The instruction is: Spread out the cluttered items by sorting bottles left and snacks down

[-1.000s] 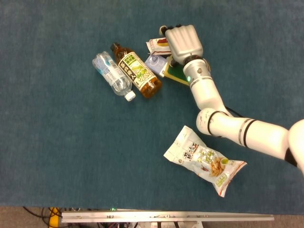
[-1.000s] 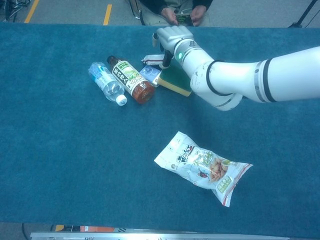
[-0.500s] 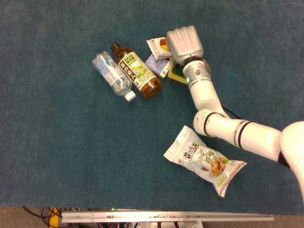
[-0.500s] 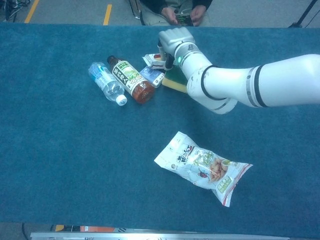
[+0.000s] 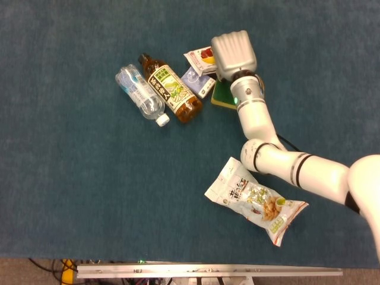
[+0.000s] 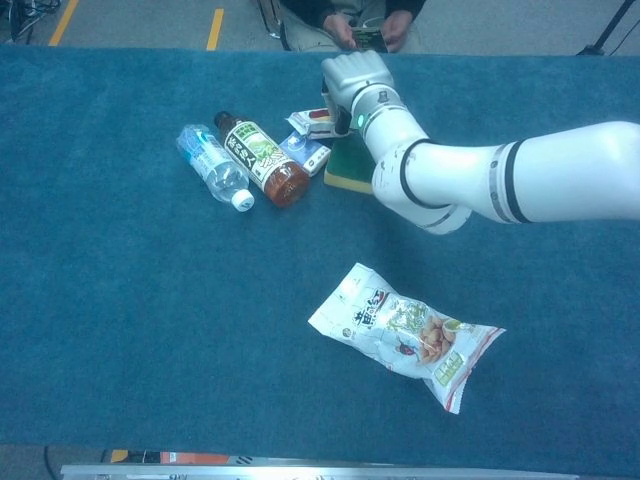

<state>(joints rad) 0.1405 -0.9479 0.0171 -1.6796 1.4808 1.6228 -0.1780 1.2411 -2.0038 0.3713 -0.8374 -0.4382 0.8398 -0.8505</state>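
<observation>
Blue table cloth [image 5: 71, 178]; right hand [image 5: 233, 53] over small snack packet [image 5: 200, 57], grasp unclear; left hand unseen.

The right hand [image 5: 234, 53] shows only its back, so its fingers are hidden and I cannot tell if it holds anything. It covers part of the small snack pack [image 5: 200, 57] and part of the green and yellow sponge [image 5: 222, 95]. The right arm is cut off by the right edge. The left hand is out of sight. The words on the brown bottle [image 5: 170, 88] are only partly readable.
</observation>
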